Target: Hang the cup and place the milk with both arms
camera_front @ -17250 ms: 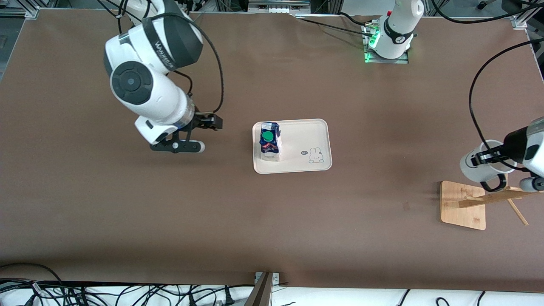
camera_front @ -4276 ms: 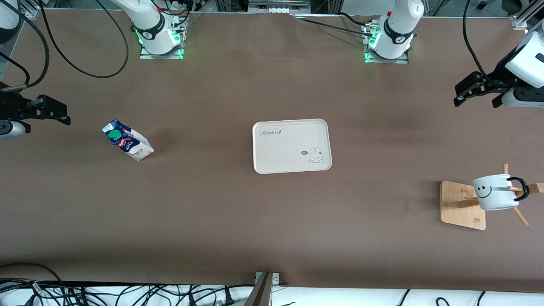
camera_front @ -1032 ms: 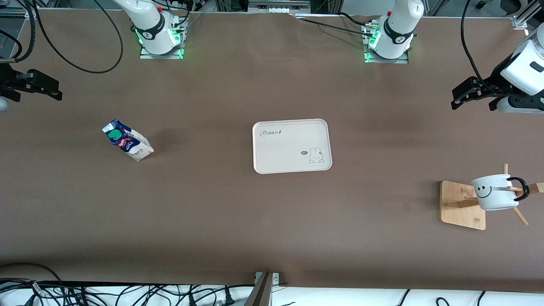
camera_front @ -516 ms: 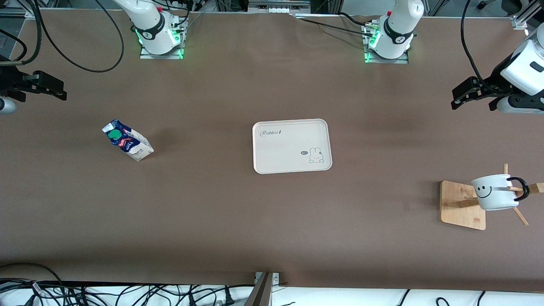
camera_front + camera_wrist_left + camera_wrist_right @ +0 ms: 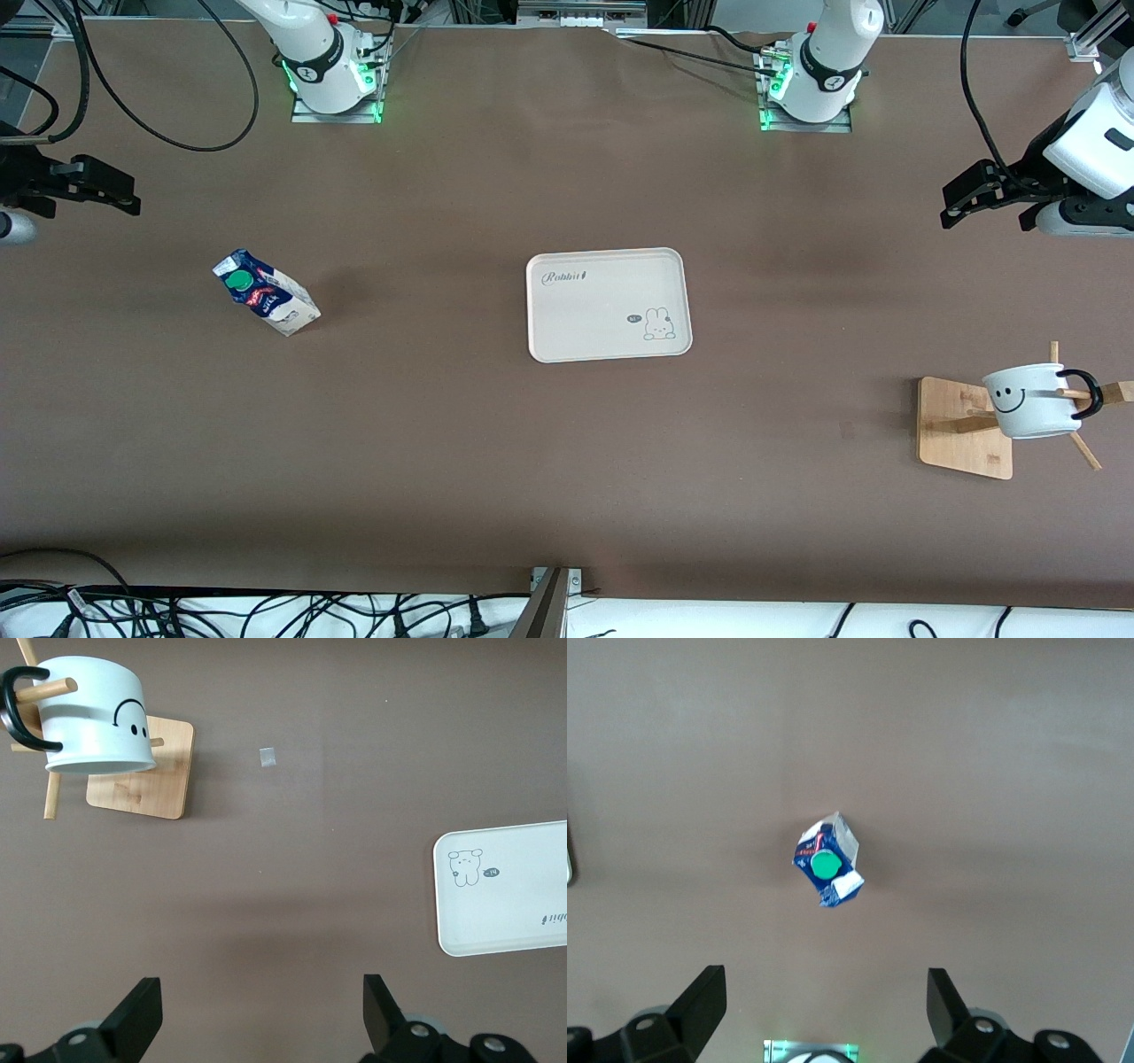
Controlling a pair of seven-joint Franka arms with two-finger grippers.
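The cup [image 5: 1028, 403], white with a black smiley and black handle, hangs by its handle on a peg of the wooden rack [image 5: 964, 425]; it also shows in the left wrist view [image 5: 93, 718]. The milk [image 5: 266, 301] stands on the bare table toward the right arm's end, green cap up, and shows in the right wrist view [image 5: 827, 859]. My left gripper [image 5: 957, 202] hovers open and empty over the table at the left arm's end [image 5: 261, 1019]. My right gripper [image 5: 120, 190] hovers open and empty over the table's edge at the right arm's end [image 5: 824, 1014].
A white rabbit-print tray [image 5: 609, 304] lies empty at the table's middle, also in the left wrist view [image 5: 505, 886]. The arm bases [image 5: 332, 75] [image 5: 811, 84] stand along the table's back edge. Cables lie along the front edge.
Since 17 s ago the milk went from the tray to the table and the cup from my left gripper onto the rack. In the last second my right gripper drifted slightly toward the table.
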